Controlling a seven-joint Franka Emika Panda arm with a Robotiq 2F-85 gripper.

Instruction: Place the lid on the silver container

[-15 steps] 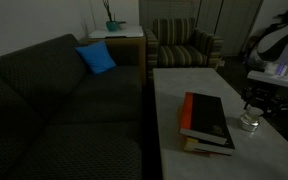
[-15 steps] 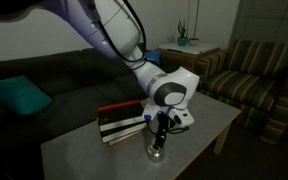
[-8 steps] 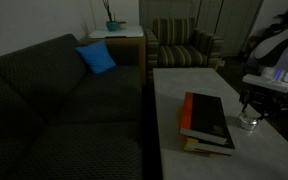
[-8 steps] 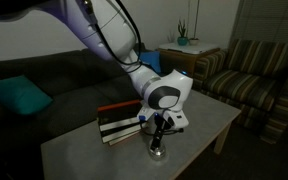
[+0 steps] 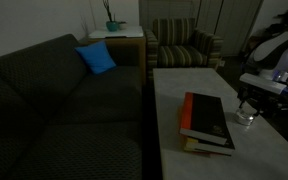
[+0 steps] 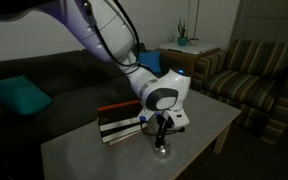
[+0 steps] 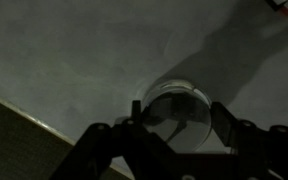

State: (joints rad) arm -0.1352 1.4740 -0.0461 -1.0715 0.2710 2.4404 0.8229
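Note:
In the wrist view a round grey-silver disc, the lid (image 7: 174, 100), fills the gap between my dark fingers (image 7: 222, 118). My gripper (image 7: 176, 112) is shut on its edges. In both exterior views the gripper (image 6: 162, 134) (image 5: 247, 104) points straight down near the table's edge, beside the books. Right under the fingertips on the tabletop sits a small shiny silver piece, the silver container (image 6: 162, 150) (image 5: 245, 118). The dim light does not let me tell where the lid ends and the container begins, or whether they touch.
A stack of books (image 5: 206, 122) (image 6: 119, 122) lies on the pale coffee table (image 5: 184, 80) close to the gripper. A dark sofa (image 5: 54, 100) with a blue cushion (image 5: 96, 58) runs along one side. A striped armchair (image 5: 184, 42) stands beyond the table.
The gripper has shifted slightly sideways along the table, staying shut, and the silver piece under it shifted with it.

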